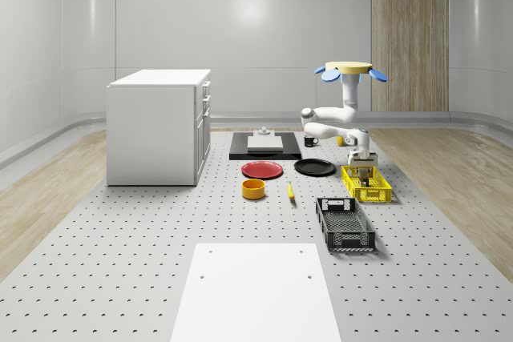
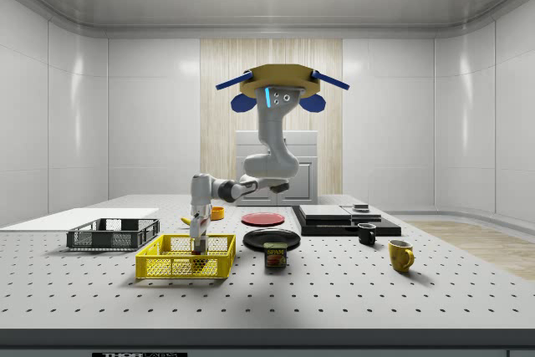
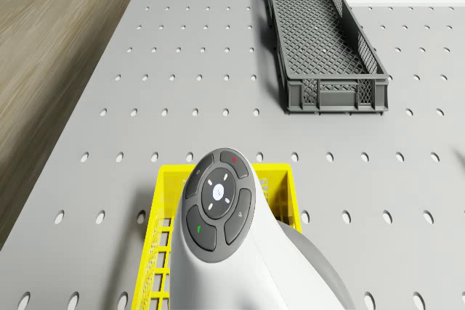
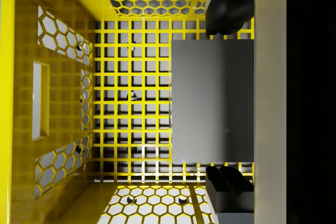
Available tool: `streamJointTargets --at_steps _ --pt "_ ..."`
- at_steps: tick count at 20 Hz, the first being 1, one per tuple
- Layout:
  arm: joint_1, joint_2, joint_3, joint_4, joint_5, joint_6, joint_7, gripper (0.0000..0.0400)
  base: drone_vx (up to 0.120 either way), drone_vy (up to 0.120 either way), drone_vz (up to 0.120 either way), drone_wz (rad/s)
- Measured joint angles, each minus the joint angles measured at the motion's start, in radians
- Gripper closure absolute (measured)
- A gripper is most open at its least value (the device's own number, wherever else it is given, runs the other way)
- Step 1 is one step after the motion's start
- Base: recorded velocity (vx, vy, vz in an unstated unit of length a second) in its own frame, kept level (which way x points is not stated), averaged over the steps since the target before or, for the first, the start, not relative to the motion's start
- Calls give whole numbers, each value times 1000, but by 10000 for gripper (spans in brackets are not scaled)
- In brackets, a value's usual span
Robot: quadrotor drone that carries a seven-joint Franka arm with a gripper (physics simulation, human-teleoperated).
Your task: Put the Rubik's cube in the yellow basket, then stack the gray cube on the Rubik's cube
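Drone (image 2: pixel 280 89) hovers above table (image 1: pixel 120 278), beside yellow basket (image 1: pixel 366 184); arm reaches down into it. Gripper (image 4: pixel 226 95) inside basket, open around gray cube (image 4: pixel 212 100), one finger just off each opposite face. Cube rests directly below wrist, above mesh floor. Rubik's cube: position can't be confirmed, possibly pale edge just beside gripper. Judgement: next move depends on the gray cube sitting squarely over it.

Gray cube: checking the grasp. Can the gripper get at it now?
Likely yes: the drone hovers near the yellow basket, and the fingers flank the gray cube inside it, nothing between.
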Motion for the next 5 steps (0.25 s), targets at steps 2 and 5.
streamJointTargets --at_steps 2,5 --pt "0 0 0 0 0 0 0 13 0 0 0 0" --pt "1 1 0 0 -1 -1 0 7 0 0 0 0"
